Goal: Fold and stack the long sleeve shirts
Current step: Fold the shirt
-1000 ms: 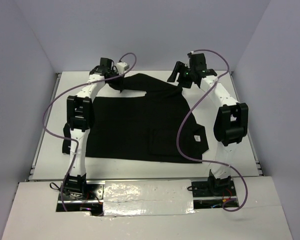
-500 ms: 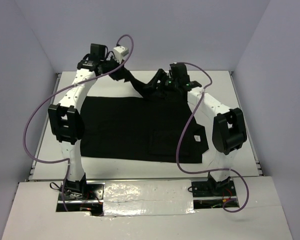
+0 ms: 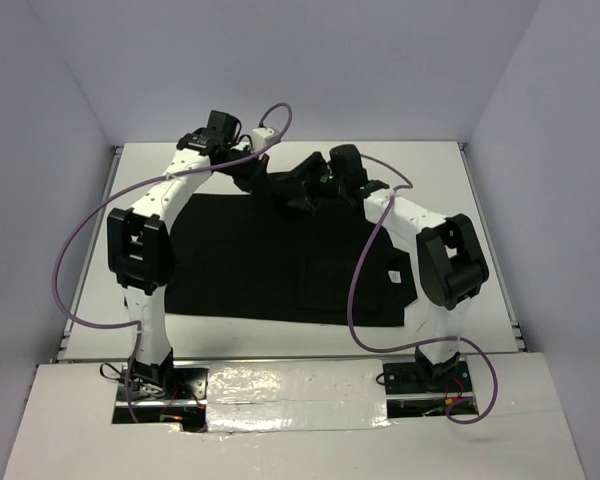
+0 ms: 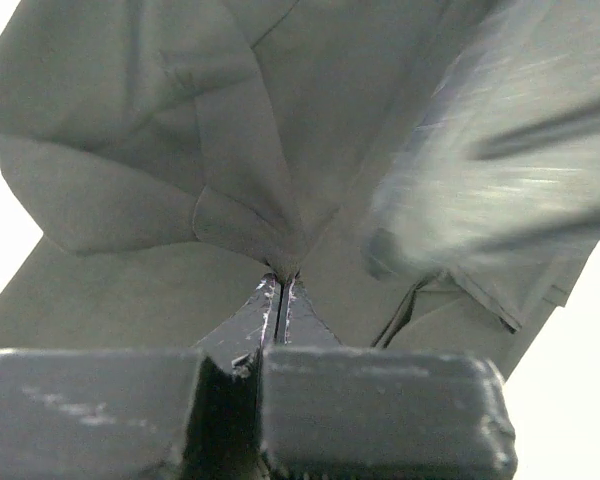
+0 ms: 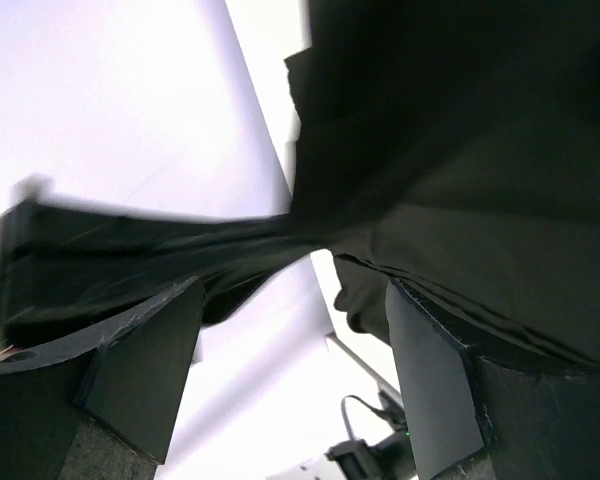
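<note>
Your left gripper [image 4: 280, 290] is pressed together on a pinch of the shirt [image 3: 270, 260], holding a fold at its far edge up off the table [image 3: 130, 180]. Your right gripper [image 5: 292, 295] sits just beside it with jaws spread wide. Raised cloth stretches across just past its fingertips, and you cannot tell whether it touches them. The rest of the shirt lies flat between the arms, with its white tag [image 3: 393, 276] near the right arm.

A white table [image 3: 130, 175] carries one black shirt [image 3: 270, 260], lying flat below the left gripper [image 3: 252, 170] and right gripper [image 3: 302, 188]. Bare tabletop shows outward of each gripper.
</note>
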Tool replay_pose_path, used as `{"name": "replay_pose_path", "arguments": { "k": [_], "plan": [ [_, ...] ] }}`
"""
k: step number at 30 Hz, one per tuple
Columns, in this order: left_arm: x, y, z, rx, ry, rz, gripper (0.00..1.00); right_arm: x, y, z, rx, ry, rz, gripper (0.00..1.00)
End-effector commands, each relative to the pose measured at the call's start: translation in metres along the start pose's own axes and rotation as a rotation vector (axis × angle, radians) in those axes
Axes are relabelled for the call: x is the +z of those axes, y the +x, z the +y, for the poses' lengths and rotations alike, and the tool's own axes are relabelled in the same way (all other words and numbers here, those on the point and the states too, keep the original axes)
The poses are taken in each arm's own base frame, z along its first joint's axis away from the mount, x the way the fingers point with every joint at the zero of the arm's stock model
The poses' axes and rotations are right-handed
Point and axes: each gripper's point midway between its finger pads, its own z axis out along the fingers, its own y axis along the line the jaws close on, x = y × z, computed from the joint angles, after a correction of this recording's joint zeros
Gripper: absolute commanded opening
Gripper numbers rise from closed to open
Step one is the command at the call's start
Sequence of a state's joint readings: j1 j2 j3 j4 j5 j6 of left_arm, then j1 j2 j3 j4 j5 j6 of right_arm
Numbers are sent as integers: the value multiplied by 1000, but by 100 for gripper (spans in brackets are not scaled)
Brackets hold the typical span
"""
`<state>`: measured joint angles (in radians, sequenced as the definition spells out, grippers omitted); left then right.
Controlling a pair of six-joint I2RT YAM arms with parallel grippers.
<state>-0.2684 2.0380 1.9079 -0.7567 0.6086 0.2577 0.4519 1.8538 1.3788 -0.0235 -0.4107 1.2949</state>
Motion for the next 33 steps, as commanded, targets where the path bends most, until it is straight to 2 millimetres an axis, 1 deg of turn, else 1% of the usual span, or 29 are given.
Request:
{"name": "replay_pose_path", "arguments": {
  "k": [1,3,5,6,8,9,13,14,15,16,17,18,20,21,22,23,24,25,26,27,28,29,30,31,32,33],
  "plan": [
    [-32,-26,-24,34,32,-82,0,3,4,-1,150,-38,-20,81],
    [-33,-24,-29,31,39,-84,0,9,1,-3,214,-44,-27,80],
    [-36,-24,-32,28,46,-88,0,13,0,-3,228,-46,-34,80],
    [-35,-22,-33,18,53,-85,0,18,-1,-7,253,-38,-33,80],
    [-34,-21,-37,15,63,-85,0,22,-2,-5,273,-59,-34,80],
    [-34,-21,-38,15,66,-84,0,26,-2,-8,290,-53,-37,80],
    [-35,-17,-40,21,74,-75,0,32,-12,-12,289,-45,-85,80],
    [-34,-14,-41,24,83,-71,0,34,-14,-13,283,-43,-92,79],
    [-34,-14,-43,27,92,-72,0,39,-14,-20,286,-19,-90,76],
    [-33,-13,-45,31,103,-71,0,43,-16,-17,269,-22,-89,74],
    [-32,-14,-47,48,112,-71,0,46,-17,-18,263,-16,-85,72],
    [-32,-13,-48,59,118,-66,0,53,-16,-25,262,-4,-75,59],
    [-32,-9,-53,80,130,-40,0,56,-19,-25,239,-12,-76,36],
    [-32,-7,-53,113,128,-31,0,56,-21,-27,226,-12,-78,15],
    [-32,-4,-54,130,134,-17,0,56,-22,-23,206,-22,-70,6],
    [-34,3,-58,175,154,14,0,55,-25,-24,154,-23,-65,0],
    [-34,7,-59,201,157,34,1,56,-25,-26,121,-12,-53,0],
    [-36,11,-60,231,163,53,12,55,-23,-17,74,-31,-18,0],
    [-40,12,-60,314,172,66,58,52,-26,-16,36,-34,-3,0],
    [-47,23,-66,323,194,111,78,49,-26,-16,-41,-40,15,0],
    [-54,21,-69,371,200,115,84,43,-18,-13,-74,-64,74,0],
    [-60,22,-69,454,213,122,91,34,-21,-7,-106,-92,85,0],
    [-70,31,-76,460,238,160,92,29,-16,-13,-144,-95,110,0],
    [-77,32,-75,491,239,167,93,24,-15,-13,-160,-105,122,0],
    [-86,30,-75,566,237,158,93,14,-10,-6,-189,-131,143,0],
    [-91,30,-75,588,234,157,93,11,-5,-13,-231,-119,156,0]
  ]
}}
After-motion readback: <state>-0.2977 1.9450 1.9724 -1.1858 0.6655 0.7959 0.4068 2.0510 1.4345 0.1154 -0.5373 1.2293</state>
